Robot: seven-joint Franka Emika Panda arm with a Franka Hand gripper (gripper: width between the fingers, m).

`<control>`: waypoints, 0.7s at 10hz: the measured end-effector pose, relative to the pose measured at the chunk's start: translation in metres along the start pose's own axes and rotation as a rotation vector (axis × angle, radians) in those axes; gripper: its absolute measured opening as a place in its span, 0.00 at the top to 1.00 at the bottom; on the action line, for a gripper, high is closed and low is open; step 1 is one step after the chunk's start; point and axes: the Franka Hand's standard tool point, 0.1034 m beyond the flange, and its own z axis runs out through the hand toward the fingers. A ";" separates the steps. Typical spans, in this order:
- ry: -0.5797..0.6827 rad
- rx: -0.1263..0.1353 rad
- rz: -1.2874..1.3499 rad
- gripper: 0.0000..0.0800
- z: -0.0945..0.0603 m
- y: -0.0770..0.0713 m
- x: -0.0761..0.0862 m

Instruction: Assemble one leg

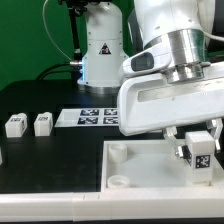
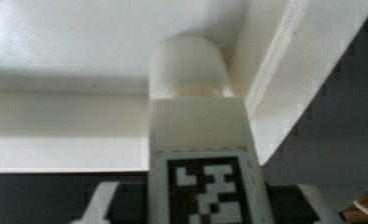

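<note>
My gripper (image 1: 198, 152) is shut on a leg (image 1: 199, 153), a small white block with a black-and-white tag, and holds it upright over the right side of the large white square tray-like part (image 1: 140, 170). In the wrist view the leg (image 2: 202, 130) runs between my fingers (image 2: 119, 200), its rounded end at the tray's corner. I cannot tell whether it touches the tray. Two more legs (image 1: 15, 125) (image 1: 42, 123) lie on the black table at the exterior view's left.
The marker board (image 1: 88, 117) lies flat behind the tray. The arm's white base (image 1: 100, 50) stands at the back. A corner socket (image 1: 119, 153) shows at the tray's near-left corner. Another white piece (image 1: 2, 157) sits at the left edge.
</note>
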 end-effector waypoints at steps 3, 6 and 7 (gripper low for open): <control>0.000 0.000 0.001 0.40 -0.002 0.001 0.003; 0.004 -0.001 0.002 0.20 -0.004 0.002 0.006; 0.005 -0.001 0.001 0.20 -0.004 0.002 0.006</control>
